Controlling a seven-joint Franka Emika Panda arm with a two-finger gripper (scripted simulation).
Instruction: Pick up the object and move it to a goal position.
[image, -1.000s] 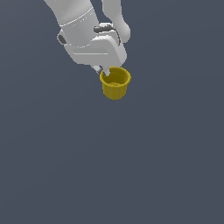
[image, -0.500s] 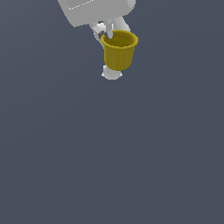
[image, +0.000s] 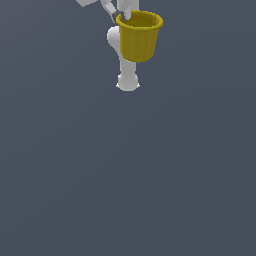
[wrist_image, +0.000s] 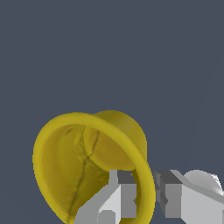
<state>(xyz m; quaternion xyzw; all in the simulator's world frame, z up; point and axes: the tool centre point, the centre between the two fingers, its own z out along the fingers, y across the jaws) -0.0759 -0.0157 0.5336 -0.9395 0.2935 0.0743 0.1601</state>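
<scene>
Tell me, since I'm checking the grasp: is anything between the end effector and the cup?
Nothing visible is. The end effector already pinches the cup by its rim, one finger inside the wall and one outside. The cup hangs upright above the plain grey floor. No goal marker shows, so that path can't be judged.

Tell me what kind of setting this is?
Likely a bare simulated scene: a flat, featureless grey ground, a smoothly rendered white arm, and a yellow cup held by its rim in the gripper.
</scene>
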